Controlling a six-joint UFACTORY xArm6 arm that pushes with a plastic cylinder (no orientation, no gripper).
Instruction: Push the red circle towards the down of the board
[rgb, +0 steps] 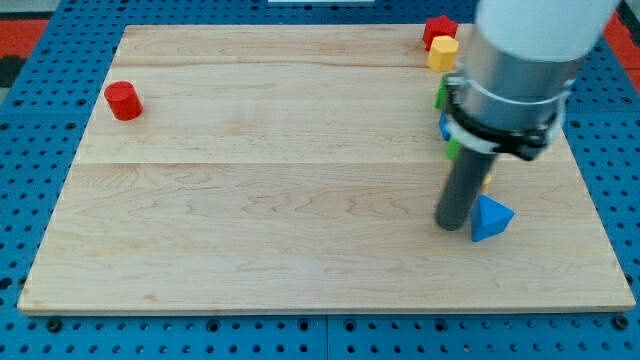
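Note:
The red circle (123, 100) is a short red cylinder standing near the left edge of the wooden board (300, 190), towards the view's top. My tip (453, 227) rests on the board at the right, far from the red circle. It sits just left of a blue triangle block (490, 218), touching or almost touching it.
A red block (438, 30) and a yellow hexagon block (443, 53) sit at the board's top right. Green blocks (441, 95) and a blue block (445, 127) are partly hidden behind the arm (520, 70). A blue pegboard (30, 150) surrounds the board.

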